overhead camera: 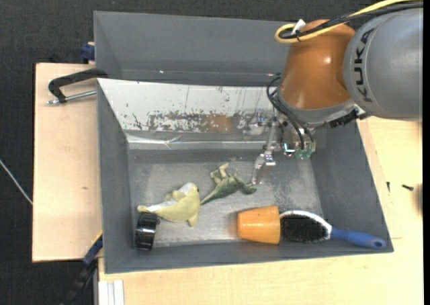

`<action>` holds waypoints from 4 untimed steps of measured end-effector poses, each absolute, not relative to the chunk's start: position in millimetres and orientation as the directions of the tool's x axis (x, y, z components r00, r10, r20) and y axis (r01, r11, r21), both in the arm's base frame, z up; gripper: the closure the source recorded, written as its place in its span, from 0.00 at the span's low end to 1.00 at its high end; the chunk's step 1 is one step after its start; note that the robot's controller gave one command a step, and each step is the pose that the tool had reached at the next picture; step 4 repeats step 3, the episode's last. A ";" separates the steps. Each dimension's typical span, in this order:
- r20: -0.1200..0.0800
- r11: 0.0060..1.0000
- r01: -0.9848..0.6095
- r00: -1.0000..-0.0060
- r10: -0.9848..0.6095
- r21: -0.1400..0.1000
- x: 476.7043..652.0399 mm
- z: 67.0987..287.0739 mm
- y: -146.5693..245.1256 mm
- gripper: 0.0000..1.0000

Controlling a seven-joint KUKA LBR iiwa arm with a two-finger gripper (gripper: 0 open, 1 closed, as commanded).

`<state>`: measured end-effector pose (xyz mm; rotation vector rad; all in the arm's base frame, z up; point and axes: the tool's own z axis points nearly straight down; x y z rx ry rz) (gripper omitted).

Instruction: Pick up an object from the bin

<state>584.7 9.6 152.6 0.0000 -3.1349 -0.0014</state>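
Observation:
My gripper (267, 158) hangs below the orange wrist cover at the back right of the bin floor, empty as far as I can see. Just below and left of it lies a small green toy dinosaur (228, 186), its tail end pointing away from the gripper's tip. In front of the gripper, an orange cup (261, 224) lies on its side near the front wall. A brush (306, 228) with black bristles and a blue handle lies against the cup's right side.
A pale yellow-green soft toy (182, 207) lies left of the dinosaur. A black cylinder (144, 229) sits in the front left corner. The arm reaches in over the bin's right rim.

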 end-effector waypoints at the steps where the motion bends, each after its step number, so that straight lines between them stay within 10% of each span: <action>1: -0.008 0.996 0.087 -0.996 0.087 0.003 538.5 70.8 31.6 0.00; 2: -0.018 0.996 0.086 -0.996 0.086 0.004 542.1 75.1 31.0 1.00; 3: -0.012 0.996 0.093 -0.996 0.093 0.003 503.6 221.2 26.4 1.00; 4: -0.012 0.996 0.093 -0.996 0.093 0.003 503.6 221.2 26.4 1.00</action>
